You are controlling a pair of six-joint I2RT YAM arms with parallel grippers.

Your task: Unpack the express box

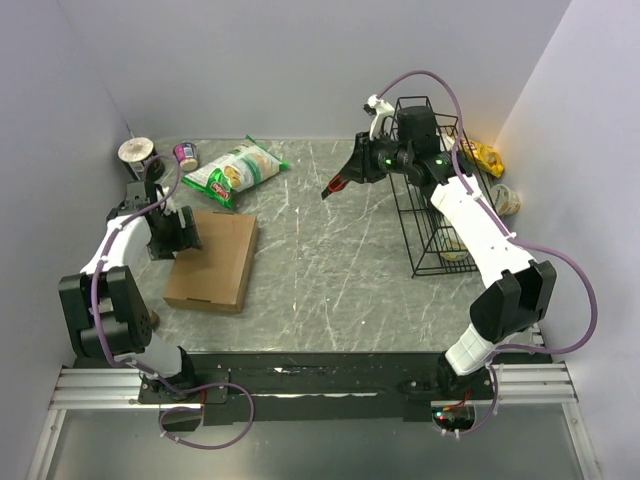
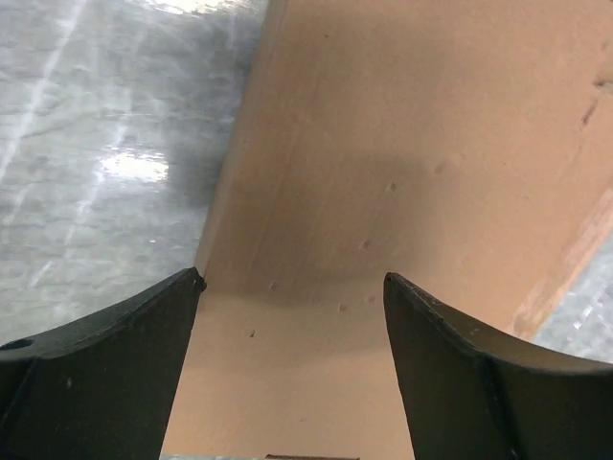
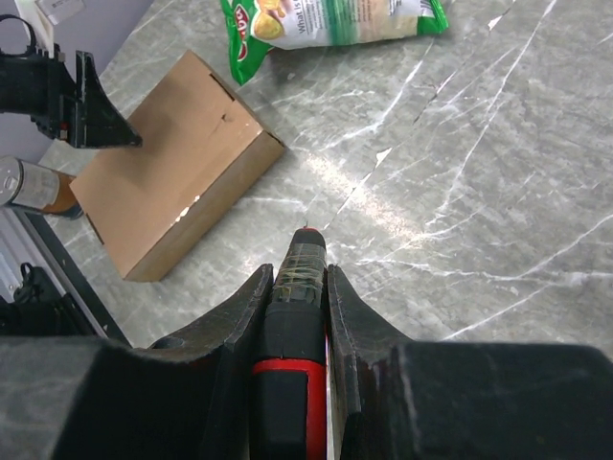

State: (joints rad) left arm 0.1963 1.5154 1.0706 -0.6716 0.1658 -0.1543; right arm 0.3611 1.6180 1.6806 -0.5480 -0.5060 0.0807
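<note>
1. On the left half of the desk [image 1: 330,280] lies the express box [image 1: 213,262], flat and closed, its long side running away from the arm bases and slightly skewed.
2. Just beyond its far end lies a green-and-white snack bag [image 1: 235,172], near the box but not touching it.
3. The left tool [image 1: 188,232] hangs over the middle of the box's left long side. In the left wrist view its two fingers [image 2: 105,374] stand wide apart, with the brown top of the box between them and the box's edge running up from the left finger. Nothing is gripped, and whether the fingers touch the cardboard cannot be told.
4. The right tool [image 1: 340,183] is held above the far middle of the desk, well apart from the box and pointing toward it. Its fingers are closed tight on a slim item [image 3: 292,331], black and red with tape wound round its tip, which juts out past the fingertips.
5. From the right wrist view the box shows one long side wall and its plain top, with the left tool at the middle of its far long side.
6. A black wire rack [image 1: 432,190] stands at the right, behind the right arm.
7. Two cups [image 1: 137,152] stand in the far left corner.
</note>
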